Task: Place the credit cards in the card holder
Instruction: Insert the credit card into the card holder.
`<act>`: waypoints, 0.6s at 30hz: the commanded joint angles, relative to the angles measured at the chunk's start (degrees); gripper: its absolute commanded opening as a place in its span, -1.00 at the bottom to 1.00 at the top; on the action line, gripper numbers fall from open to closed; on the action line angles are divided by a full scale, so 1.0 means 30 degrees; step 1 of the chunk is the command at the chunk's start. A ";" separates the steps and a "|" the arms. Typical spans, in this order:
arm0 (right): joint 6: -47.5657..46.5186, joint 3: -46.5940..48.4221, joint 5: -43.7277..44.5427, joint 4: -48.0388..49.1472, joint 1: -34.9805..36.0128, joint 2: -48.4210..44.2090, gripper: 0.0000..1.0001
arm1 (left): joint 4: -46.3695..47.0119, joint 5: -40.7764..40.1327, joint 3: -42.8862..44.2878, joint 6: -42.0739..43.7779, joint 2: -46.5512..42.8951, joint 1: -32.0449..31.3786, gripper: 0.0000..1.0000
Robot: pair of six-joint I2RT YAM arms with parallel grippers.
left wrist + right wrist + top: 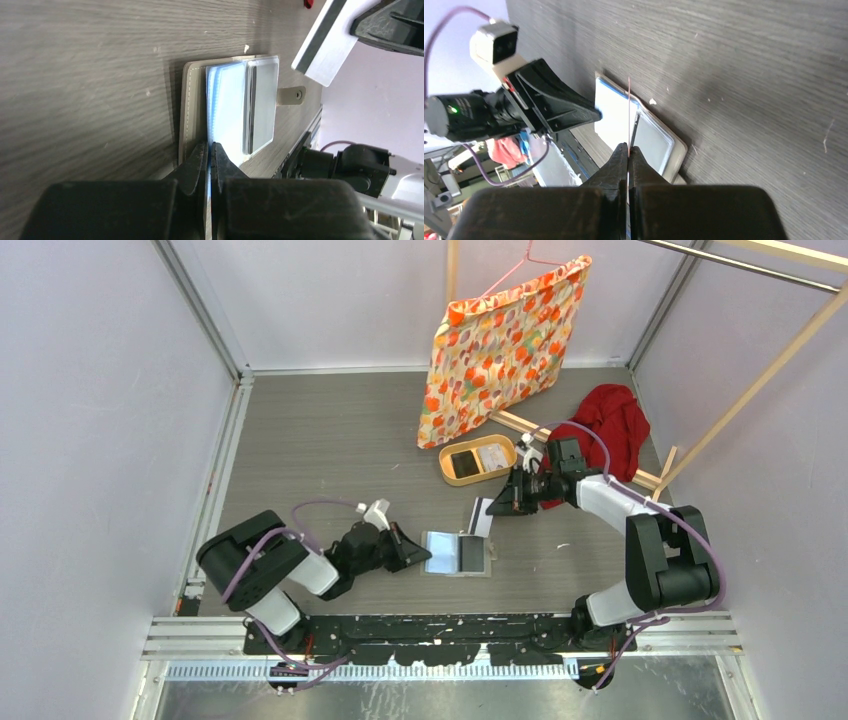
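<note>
The card holder (468,553) lies open on the table, grey-olive cover down, with pale blue-white pockets up. My left gripper (420,551) is shut on its blue-white pocket leaf (227,107), with the jaws pinching the leaf's near edge at the gripper tip (209,146). My right gripper (497,506) is shut on a white credit card (481,517) and holds it tilted just above the holder's far edge. That card shows edge-on in the right wrist view (629,112) and as a white slab in the left wrist view (327,42). A black card (463,462) and a light card (492,456) lie in the tan tray (447,471).
An orange floral cloth (500,340) hangs on a hanger behind the tray. A red cloth (612,418) lies at the back right beside wooden rack slats (520,423). White walls close in the table on the left, back and right.
</note>
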 commanded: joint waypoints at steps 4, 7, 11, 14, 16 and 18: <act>0.2255 -0.1275 -0.1489 0.5476 0.0405 -0.0681 -0.97 | -0.1262 -0.7116 -0.0529 -0.2362 -0.2449 -0.2668 -0.99; 0.1373 -0.1712 -0.0531 0.5731 0.1254 -0.0853 -0.97 | -0.1996 -0.9277 0.0038 -0.3041 -0.2496 -0.4003 -0.99; 0.0854 -0.1638 -0.0329 0.5494 0.1336 -0.0533 -0.90 | -0.2163 -1.1524 -0.0107 -0.4274 -0.2113 -0.5039 -0.99; 0.0691 -0.1679 -0.0429 0.5590 0.1347 -0.0425 -0.89 | -0.2095 -1.2785 -0.0132 -0.5366 -0.1620 -0.5426 -0.99; 0.0471 -0.1667 -0.0348 0.5418 0.1349 -0.0241 -0.89 | -0.1871 -1.3024 0.0172 -0.5486 -0.1242 -0.5466 -0.99; 0.0395 -0.1479 -0.0461 0.5287 0.1385 0.0145 -0.89 | -0.1648 -1.2849 0.0552 -0.5398 -0.0740 -0.5455 -0.99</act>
